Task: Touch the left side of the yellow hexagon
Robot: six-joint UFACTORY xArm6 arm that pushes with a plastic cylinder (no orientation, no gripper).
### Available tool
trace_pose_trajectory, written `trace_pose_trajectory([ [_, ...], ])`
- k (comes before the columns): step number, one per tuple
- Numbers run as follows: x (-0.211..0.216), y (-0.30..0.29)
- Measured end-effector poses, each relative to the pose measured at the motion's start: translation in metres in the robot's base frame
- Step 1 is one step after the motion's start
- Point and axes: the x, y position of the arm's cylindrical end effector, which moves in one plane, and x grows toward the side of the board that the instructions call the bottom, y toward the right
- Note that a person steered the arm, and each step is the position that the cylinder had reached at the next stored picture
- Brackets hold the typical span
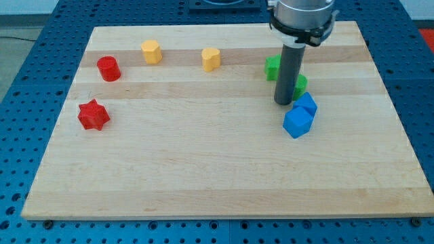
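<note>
Two yellow blocks near view's top, yellow hexagon [151, 51] leftmost, beside red cylinder [108, 68]; my tip [283, 102], bare rod holding nothing, well apart among green and blue blocks [299, 115]; approach stage; next, long leftward travel, contact from hexagon's left.

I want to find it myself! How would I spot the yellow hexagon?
Look along the wooden board's top edge. Two yellow blocks sit there between the red cylinder and the green blocks. The yellow hexagon is the left one, nearest the red cylinder; the yellow heart has a notch.
</note>
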Motion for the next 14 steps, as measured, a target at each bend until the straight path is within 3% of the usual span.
trace_pose_trajectory([
  [2,0.018,0.035],
  [3,0.020,0.019],
  [4,0.022,-0.041],
  [5,0.048,-0.038],
  [6,0.058,0.013],
  [8,0.087,0.007],
  [9,0.069,-0.110],
  [10,-0.018,-0.163],
  [11,-0.083,-0.180],
  [12,-0.114,-0.157],
  [13,-0.114,-0.172],
  [14,-0.115,-0.228],
])
